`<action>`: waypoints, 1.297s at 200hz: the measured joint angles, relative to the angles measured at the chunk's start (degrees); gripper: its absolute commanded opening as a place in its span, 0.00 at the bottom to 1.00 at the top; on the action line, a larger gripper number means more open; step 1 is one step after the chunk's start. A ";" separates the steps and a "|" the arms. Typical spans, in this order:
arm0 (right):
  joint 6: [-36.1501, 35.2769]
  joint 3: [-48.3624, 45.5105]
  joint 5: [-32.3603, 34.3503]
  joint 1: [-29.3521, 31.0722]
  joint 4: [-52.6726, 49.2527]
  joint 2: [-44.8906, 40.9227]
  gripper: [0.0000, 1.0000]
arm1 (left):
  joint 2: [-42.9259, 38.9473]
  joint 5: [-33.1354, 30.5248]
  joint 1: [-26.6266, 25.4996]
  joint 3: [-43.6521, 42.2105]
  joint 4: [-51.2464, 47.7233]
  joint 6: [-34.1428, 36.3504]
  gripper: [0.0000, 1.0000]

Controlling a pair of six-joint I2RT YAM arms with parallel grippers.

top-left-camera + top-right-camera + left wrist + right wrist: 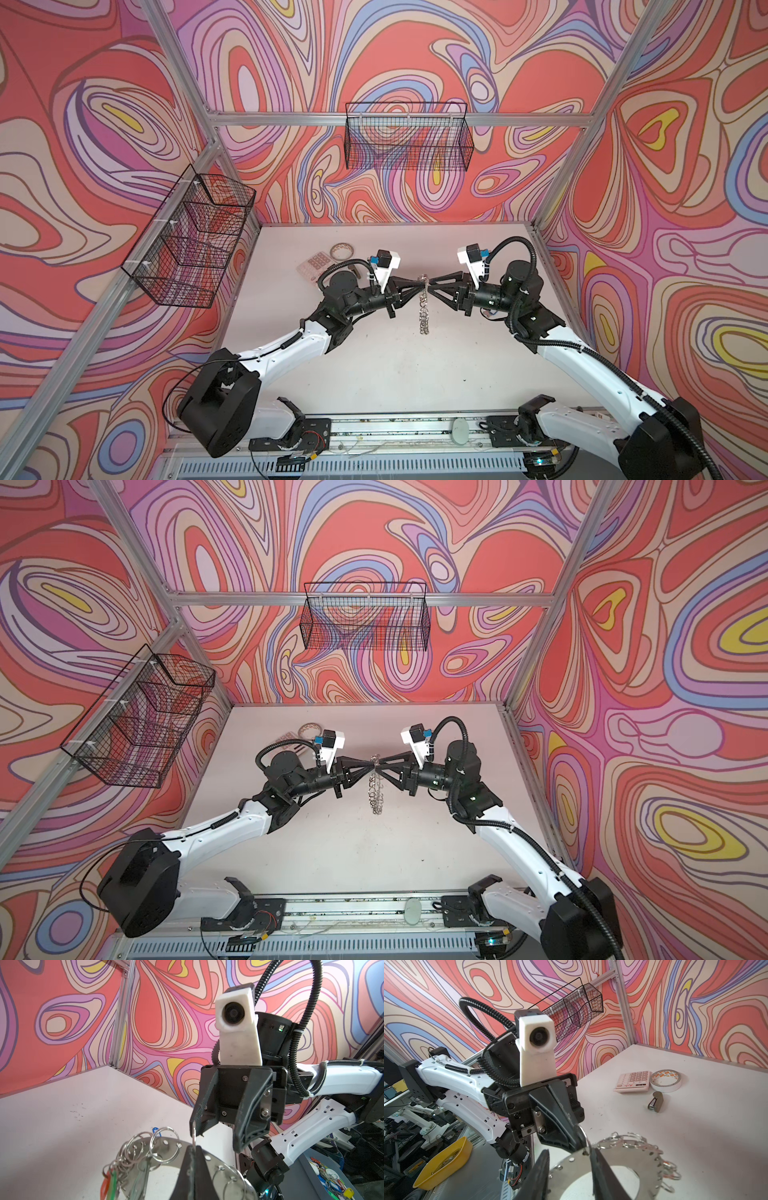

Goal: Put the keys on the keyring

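The keyring [423, 309] [376, 789], a grey metal disc fringed with wire loops, hangs edge-on above the table between both grippers. My left gripper [194, 1152] [417, 284] is shut on its rim, with a thin wire loop rising from between the fingers. My right gripper [569, 1153] [430, 283] faces it, jaws apart around the same stretch of rim, one finger [600, 1167] against that loop. Keys with red-orange [105, 1186] and green [113, 1183] tags hang from loops on the keyring's [166, 1144] far side. A bit of blue [154, 1130] shows behind the loops.
A calculator [632, 1082], a tape roll [666, 1080] and a small stapler-like object [656, 1103] lie at the table's back left. Wire baskets hang on the left wall [191, 241] and the back wall [407, 137]. A yellow bin [444, 1163] sits off the table.
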 measured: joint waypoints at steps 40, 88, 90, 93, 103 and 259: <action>0.85 0.28 -1.68 -0.17 1.36 0.37 0.22 | 0.24 0.70 0.00 0.00 2.23 -1.27 0.00; 1.44 0.50 -2.51 -0.33 2.97 0.98 0.18 | 1.27 2.32 0.00 0.00 2.82 -1.75 0.00; 1.40 0.50 -2.56 -0.33 3.02 0.98 0.18 | 1.27 2.40 0.00 0.00 2.84 -1.77 0.00; 1.53 0.50 -2.64 -0.33 3.15 0.98 0.17 | 1.31 2.49 0.00 0.00 2.93 -1.81 0.00; 1.53 0.50 -2.91 -0.33 3.41 1.22 0.15 | 1.42 2.71 0.00 0.00 3.43 -2.14 0.00; -0.26 0.39 -2.27 -0.33 2.69 2.05 0.00 | 1.70 4.31 0.00 0.00 0.94 -0.61 0.00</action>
